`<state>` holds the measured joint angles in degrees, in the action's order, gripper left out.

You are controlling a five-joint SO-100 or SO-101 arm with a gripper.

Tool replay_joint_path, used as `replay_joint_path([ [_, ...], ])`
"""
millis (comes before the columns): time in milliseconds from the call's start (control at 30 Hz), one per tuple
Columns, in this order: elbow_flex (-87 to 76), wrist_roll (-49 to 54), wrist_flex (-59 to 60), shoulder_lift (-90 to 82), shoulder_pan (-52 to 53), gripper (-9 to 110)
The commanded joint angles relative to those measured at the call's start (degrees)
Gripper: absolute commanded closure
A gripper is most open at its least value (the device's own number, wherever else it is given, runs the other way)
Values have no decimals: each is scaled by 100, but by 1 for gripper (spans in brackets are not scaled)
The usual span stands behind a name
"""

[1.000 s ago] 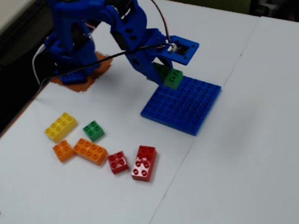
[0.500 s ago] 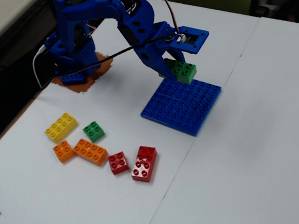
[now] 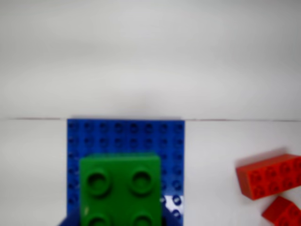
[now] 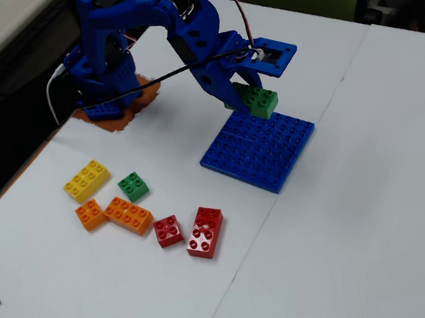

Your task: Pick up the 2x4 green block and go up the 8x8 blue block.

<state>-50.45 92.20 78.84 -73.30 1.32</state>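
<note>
Pincer (image 4: 245, 99) gripping green block (image 4: 259, 101)

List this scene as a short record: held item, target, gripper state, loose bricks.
held item: green 2x4 block, clamped between the blue fingers, raised
target: blue 8x8 plate, flat on the white table, nothing on it; the green block hangs over its far edge
gripper: shut on the block
loose bricks: yellow, small green, two orange, two red, left of the plate in the fixed view
</note>
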Motion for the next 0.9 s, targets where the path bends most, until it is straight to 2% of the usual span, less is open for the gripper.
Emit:
replay_joint_path([
  [0,220,18,26,-299,-9,101],
  [867,211,35,123,-360,-18,101],
])
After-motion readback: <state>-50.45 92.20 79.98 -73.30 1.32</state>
